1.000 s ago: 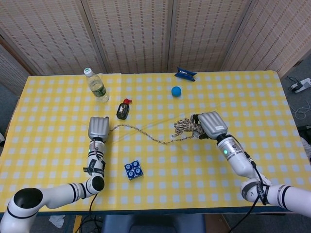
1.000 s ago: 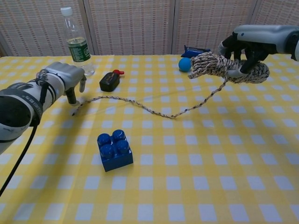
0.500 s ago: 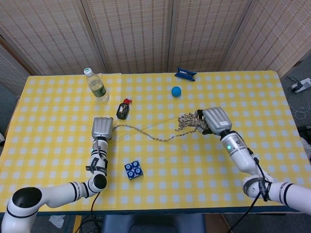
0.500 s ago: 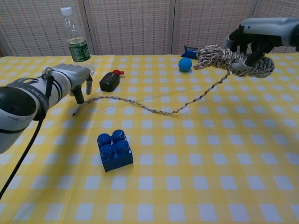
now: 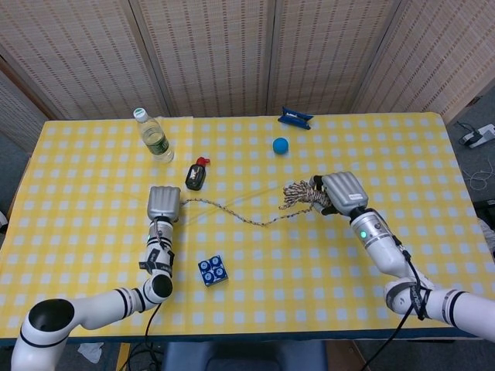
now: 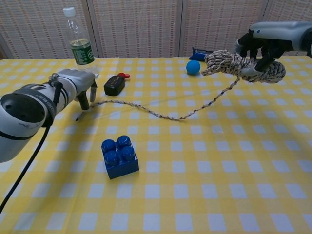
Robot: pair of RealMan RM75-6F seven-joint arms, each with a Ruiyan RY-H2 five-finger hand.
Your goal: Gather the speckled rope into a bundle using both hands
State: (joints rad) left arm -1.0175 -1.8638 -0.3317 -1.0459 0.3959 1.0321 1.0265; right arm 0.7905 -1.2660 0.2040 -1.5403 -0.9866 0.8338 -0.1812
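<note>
Yellow-and-white checked tablecloth (image 5: 402,154) served as ground; the clear plastic water bottle (image 5: 152,135) was taken as landmark.

Right hand (image 5: 341,193), far right of the bottle and lifted off the cloth, was closed around a coiled wad of the speckled brown-and-white rope (image 6: 229,62). From that wad a loose tail ran down to the cloth and snaked back toward the bottle side.

Left hand (image 6: 78,83), just in front of the bottle, had fingers pointing down at the tail's end (whether it actually pinched the rope could not be told).

Judgement: best to secure the tail end first, then feed it toward the wad without tugging, keeping slack.

Blue studded toy brick (image 6: 119,156) sat well in front of the bottle, and should be avoided by the sweep.
</note>
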